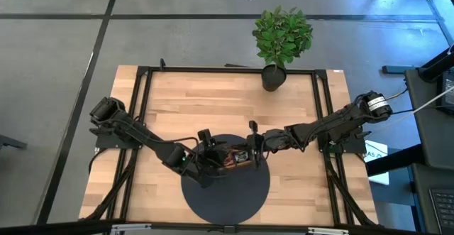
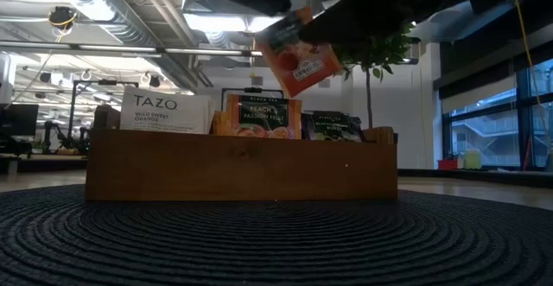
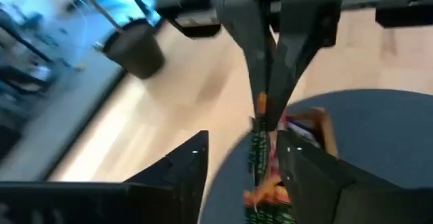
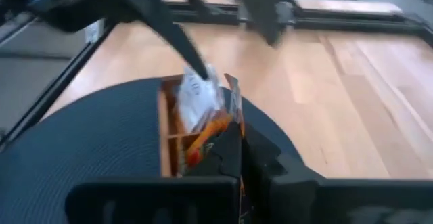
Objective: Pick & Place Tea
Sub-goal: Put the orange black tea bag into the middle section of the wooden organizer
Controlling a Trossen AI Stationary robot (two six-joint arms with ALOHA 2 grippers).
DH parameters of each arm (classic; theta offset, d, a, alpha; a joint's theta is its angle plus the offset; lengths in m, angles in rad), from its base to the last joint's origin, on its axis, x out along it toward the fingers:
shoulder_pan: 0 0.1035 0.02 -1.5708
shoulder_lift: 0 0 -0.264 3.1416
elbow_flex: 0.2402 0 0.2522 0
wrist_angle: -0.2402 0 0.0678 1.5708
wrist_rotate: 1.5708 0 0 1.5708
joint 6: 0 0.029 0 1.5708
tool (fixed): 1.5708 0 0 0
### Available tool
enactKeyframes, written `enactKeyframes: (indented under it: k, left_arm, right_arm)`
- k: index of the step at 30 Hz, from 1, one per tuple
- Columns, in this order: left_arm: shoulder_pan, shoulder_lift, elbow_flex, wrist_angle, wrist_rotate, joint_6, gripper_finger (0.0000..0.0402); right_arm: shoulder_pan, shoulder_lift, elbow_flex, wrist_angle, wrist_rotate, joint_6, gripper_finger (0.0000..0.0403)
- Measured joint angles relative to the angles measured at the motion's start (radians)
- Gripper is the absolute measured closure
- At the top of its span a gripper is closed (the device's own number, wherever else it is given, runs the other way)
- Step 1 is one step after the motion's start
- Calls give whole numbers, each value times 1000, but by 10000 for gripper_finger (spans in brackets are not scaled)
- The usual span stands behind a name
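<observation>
From above, both arms meet at the lower middle of the frame over a round dark mat (image 1: 225, 192) on the wooden table (image 1: 213, 107). The left hand (image 1: 210, 150) and the right hand (image 1: 253, 150) flank a small wooden tray (image 1: 234, 157) of tea sachets. A potted plant (image 1: 281, 40) stands at the table's upper edge.

In the low view, the tray (image 2: 242, 163) fills the centre, with upright sachets in it: a white one (image 2: 166, 113), an orange one (image 2: 264, 117) and a dark one (image 2: 335, 128). Above it, at upper centre, a red-orange sachet (image 2: 298, 57) hangs tilted in the air under a dark arm.

In the left wrist view, the left hand (image 3: 240, 163) stands open, its fingers (image 3: 183, 166) well apart, holding nothing. The other arm's fingers come down from the top, pinching a sachet (image 3: 260, 149) over the tray.

In the right wrist view, the right hand (image 4: 240, 143) is closed on the orange-edged sachet (image 4: 232, 99), just above the tray (image 4: 166, 132).
</observation>
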Motion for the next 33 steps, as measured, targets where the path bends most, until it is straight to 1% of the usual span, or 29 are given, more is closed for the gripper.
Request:
enactKeyframes:
  k: [3, 6, 8, 10, 15, 18, 22, 25, 33]
  left_arm:
    - [1, 0, 0, -1, 95, -16, 219]
    - [-2, 0, 0, 0, 195, -21, 213]
    - [-2, 0, 0, 5, 225, -33, 212]
    - [-1, 0, 0, 6, 223, -44, 213]
    - [10, 0, 0, 6, 153, -51, 219]
    - [27, 0, 0, 9, 156, -91, 228]
    - [58, 0, 0, 7, 224, -136, 256]
    - [73, 0, -2, 7, 265, -135, 289]
    - [73, 0, -2, 7, 288, -47, 391]
  right_arm:
    - [16, 0, 0, 1, -17, -62, 400]
    - [30, 0, 0, 7, -20, -109, 400]
    - [35, 0, 0, 21, -20, -122, 400]
    - [36, 0, 0, 33, -20, -134, 400]
    - [36, 0, 0, 35, -20, -123, 400]
    - [36, 0, 0, 35, -20, -112, 400]
    - [36, 0, 0, 42, -19, -113, 400]
    - [36, 0, 0, 40, -16, -111, 400]
    - [35, 0, 0, 27, -13, -111, 400]
